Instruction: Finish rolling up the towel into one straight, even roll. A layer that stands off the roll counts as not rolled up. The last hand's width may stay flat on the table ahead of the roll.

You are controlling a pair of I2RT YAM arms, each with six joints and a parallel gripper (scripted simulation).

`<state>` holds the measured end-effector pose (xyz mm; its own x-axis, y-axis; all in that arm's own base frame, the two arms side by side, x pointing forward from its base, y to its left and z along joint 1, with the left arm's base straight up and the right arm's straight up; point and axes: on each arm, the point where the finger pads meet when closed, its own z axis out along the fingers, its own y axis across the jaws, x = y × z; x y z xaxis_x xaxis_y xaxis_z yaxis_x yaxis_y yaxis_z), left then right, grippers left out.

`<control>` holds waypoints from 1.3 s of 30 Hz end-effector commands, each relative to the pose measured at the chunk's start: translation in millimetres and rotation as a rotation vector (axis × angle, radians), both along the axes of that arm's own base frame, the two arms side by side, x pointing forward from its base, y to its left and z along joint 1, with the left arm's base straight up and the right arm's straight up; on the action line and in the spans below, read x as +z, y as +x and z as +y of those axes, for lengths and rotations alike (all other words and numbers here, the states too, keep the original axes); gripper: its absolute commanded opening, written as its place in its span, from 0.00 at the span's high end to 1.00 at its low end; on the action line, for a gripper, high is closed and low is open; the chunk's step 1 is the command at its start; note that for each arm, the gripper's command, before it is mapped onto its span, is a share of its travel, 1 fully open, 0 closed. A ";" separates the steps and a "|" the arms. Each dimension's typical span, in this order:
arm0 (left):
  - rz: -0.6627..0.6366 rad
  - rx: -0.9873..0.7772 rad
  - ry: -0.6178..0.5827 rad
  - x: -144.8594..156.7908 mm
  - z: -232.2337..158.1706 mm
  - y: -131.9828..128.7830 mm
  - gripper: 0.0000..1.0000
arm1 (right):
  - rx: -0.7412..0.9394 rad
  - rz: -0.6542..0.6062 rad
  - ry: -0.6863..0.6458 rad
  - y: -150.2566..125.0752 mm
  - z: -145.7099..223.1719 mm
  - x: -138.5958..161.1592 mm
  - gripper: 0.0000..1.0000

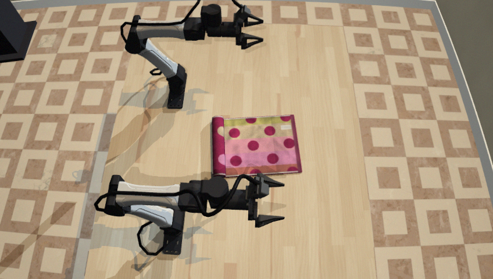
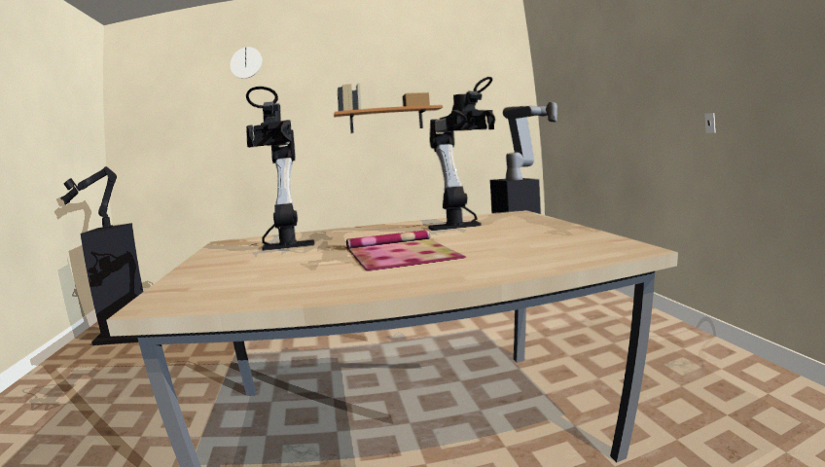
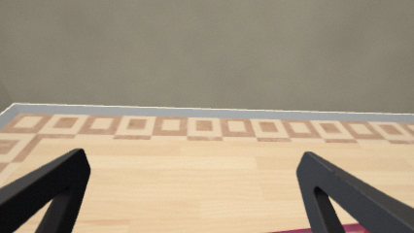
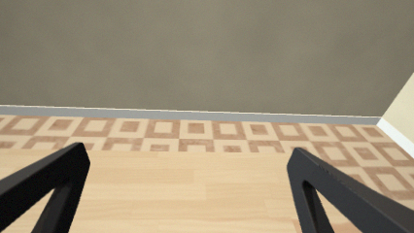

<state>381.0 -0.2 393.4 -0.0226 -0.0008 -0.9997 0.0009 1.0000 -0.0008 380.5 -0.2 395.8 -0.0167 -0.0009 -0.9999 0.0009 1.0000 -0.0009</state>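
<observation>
The towel (image 1: 254,151) (image 2: 388,258) (image 3: 357,228) lies mostly flat, with striped pastel colours and dark pink dots. Its far edge is straight. Along the side nearest the arm bases, a slim magenta roll (image 1: 218,145) (image 2: 386,238) runs the towel's full width and looks straight and snug. My left gripper (image 1: 263,31) (image 3: 197,159) is open and empty, raised high beyond the towel's yellow-striped side. My right gripper (image 1: 284,201) (image 4: 191,154) is open and empty, raised high beyond the orange-striped side. Neither touches the towel. The roll's underside is hidden.
The wooden table (image 1: 321,103) (image 2: 520,254) (image 3: 170,194) (image 4: 170,194) extends around the towel on all sides. The left arm base (image 1: 175,100) and the right arm base (image 1: 172,245) stand on the roll's side of the table.
</observation>
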 end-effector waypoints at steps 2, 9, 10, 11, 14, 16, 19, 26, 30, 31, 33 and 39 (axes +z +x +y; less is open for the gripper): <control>-0.023 0.001 0.001 8.7 0.2 -2.1 0.00 | 0.001 -0.017 0.001 -1.6 0.2 6.3 0.00; -0.023 0.001 0.001 8.7 0.2 -2.1 0.00 | 0.001 -0.017 0.001 -1.6 0.2 6.3 0.00; -0.023 0.001 0.001 8.7 0.2 -2.1 0.00 | 0.001 -0.017 0.001 -1.6 0.2 6.3 0.00; -0.023 0.001 0.001 8.7 0.2 -2.1 0.00 | 0.001 -0.017 0.001 -1.6 0.2 6.3 0.00; -0.023 0.001 0.001 8.7 0.2 -2.1 0.00 | 0.001 -0.017 0.001 -1.6 0.2 6.3 0.00; -0.023 0.001 0.001 8.7 0.2 -2.1 0.00 | 0.001 -0.017 0.001 -1.6 0.2 6.3 0.00; 0.001 -0.004 0.003 -1.0 -0.6 -0.6 0.01 | 0.005 0.001 -0.003 -0.7 0.9 -1.0 0.01; 0.026 -0.074 0.053 -18.9 -11.8 -10.6 0.01 | 0.085 0.022 -0.056 -13.5 15.9 -19.1 0.01; 0.052 -0.147 0.104 -37.5 -23.5 -21.1 0.01 | 0.169 0.043 -0.112 -26.8 31.5 -37.8 0.01; 0.059 -0.168 0.120 -43.0 -26.9 -24.2 0.01 | 0.193 0.049 -0.128 -30.7 36.0 -43.3 0.01; 0.067 -0.191 0.135 -48.7 -30.4 -27.4 0.01 | 0.219 0.056 -0.145 -34.7 40.8 -49.1 0.01; 0.111 -0.317 0.225 -80.8 -50.5 -45.4 0.01 | 0.363 0.092 -0.240 -57.6 67.7 -81.4 0.01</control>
